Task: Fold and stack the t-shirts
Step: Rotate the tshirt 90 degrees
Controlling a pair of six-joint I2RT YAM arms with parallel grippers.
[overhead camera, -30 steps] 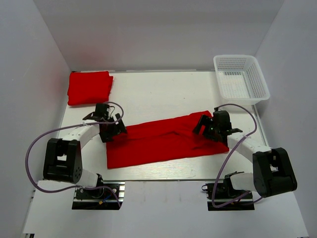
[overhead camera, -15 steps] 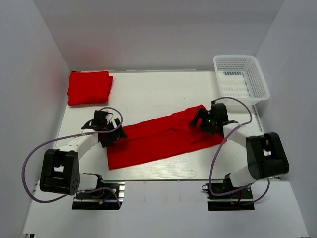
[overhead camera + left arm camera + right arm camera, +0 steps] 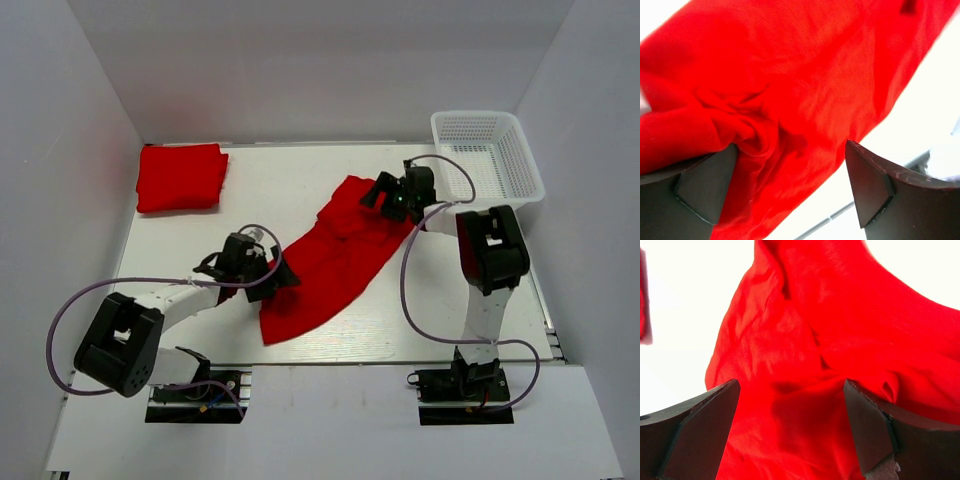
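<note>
Currently, the crumpled bright red soft-cloth t-shirt (image 3: 335, 250) is laid mid-way across the white table (image 3: 300, 170), long axis from 7 to 1 o'clock, the left gripper (image 3: 278, 280) positioned over its 7 o'clock end, the right gripper (image 3: 380, 198) over its 1 o'clock end, both finger pairs spread wide astride loose cloth.
</note>
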